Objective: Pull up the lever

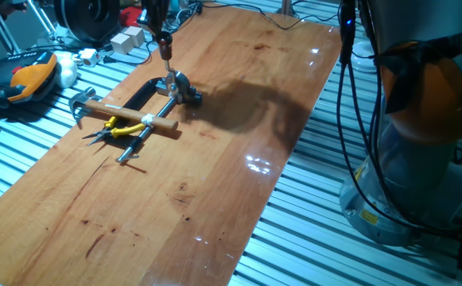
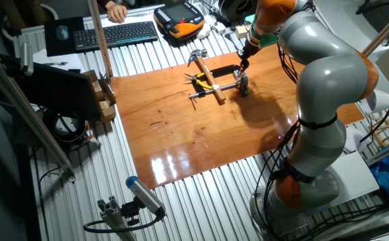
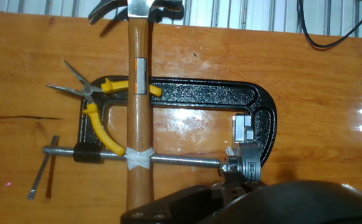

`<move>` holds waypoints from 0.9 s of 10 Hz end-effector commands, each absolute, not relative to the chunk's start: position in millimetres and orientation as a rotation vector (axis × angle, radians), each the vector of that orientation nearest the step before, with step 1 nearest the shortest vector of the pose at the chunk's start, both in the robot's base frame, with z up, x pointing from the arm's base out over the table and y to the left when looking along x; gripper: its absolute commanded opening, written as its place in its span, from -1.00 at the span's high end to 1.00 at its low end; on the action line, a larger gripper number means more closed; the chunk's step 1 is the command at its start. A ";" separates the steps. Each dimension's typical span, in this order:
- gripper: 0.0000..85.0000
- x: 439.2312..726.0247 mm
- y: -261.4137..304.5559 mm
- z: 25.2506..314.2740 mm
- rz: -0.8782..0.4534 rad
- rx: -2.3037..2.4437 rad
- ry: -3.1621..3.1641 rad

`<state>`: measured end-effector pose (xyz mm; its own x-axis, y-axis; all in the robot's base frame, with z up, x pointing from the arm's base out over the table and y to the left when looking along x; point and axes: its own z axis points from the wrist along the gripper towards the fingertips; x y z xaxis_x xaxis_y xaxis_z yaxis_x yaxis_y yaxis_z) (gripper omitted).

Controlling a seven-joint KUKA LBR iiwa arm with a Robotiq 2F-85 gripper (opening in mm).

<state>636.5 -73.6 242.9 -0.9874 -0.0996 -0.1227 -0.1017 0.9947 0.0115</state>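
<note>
The gripper point(image 1: 165, 52) is seen above the lever point(image 1: 174, 84) (finger state cannot be told), right of the hammer point(image 1: 127, 114).

Overhead light, bright. Glare streaks on the wooden board point(image 1: 238, 143) right of the gripper point(image 1: 165, 54); soft arm shadow beside it. Hand view sharp, dark blur along its bottom edge.

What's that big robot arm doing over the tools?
The robot arm has its tool hanging just above the lever, next to a black clamp on the wooden table. A hammer lies across the clamp, with yellow pliers under it. The tool is close to the lever, but I can't tell if it has grabbed it.
</note>
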 end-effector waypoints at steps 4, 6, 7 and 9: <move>1.00 636.6 -73.6 242.9 0.056 -0.071 3.012; 1.00 636.6 -73.6 242.9 0.049 -0.042 3.033; 1.00 636.6 -73.6 242.9 0.065 -0.017 3.048; 1.00 636.6 -73.6 242.9 0.028 0.000 3.044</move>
<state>636.6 -73.5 243.1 -0.9953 0.0026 -0.0969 0.0011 0.9999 0.0157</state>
